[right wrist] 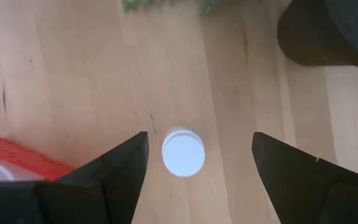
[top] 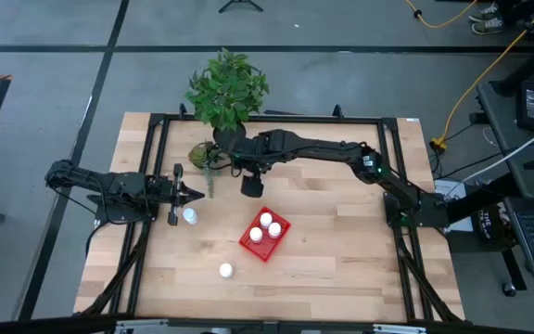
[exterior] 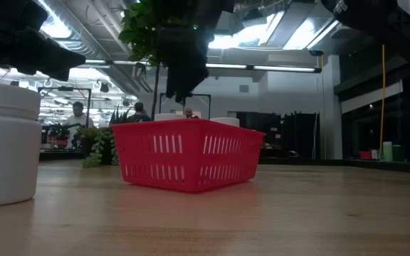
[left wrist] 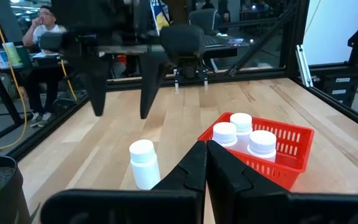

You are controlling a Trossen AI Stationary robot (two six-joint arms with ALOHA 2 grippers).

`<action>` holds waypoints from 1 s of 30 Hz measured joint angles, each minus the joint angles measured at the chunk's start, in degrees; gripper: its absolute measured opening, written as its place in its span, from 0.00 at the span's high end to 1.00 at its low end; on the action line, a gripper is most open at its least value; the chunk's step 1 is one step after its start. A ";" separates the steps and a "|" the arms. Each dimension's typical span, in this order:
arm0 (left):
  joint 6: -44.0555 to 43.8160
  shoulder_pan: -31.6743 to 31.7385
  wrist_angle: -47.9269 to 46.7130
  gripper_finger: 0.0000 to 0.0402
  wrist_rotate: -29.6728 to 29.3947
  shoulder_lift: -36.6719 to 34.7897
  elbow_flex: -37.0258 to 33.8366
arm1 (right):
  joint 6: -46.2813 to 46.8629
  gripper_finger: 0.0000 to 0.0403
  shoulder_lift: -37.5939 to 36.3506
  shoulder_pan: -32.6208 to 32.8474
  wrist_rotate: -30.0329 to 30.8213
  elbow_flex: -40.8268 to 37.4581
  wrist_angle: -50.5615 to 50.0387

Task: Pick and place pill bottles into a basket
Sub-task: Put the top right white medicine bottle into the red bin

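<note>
R tool (right wrist: pixel 194 177) wide apart, hangs over upright bottle (right wrist: pixel 183 152) | bottle sits btwn tips, axis vertical, you drop straight | basket (top: pixel 264 234) near | L tool (left wrist: pixel 205 163) together, idle, nearer.

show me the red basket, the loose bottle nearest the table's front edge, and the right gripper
red basket (top: pixel 248 242): high view, on its rim at the corner with no bottle.
loose bottle nearest the front edge (top: pixel 225 270): high view, on its white cap.
right gripper (right wrist: pixel 197 155): right wrist view, midway between its open fingertips, over a bottle cap.
</note>
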 joint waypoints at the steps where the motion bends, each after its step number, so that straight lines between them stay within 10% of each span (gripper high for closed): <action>1: 0.00 0.00 0.05 0.99 0.00 0.00 0.00 | -0.06 0.29 0.38 -0.02 0.01 0.02 -0.32; 30: 0.00 0.00 -0.09 0.99 0.01 0.16 0.00 | -0.14 0.29 2.82 -1.14 0.19 0.00 -2.95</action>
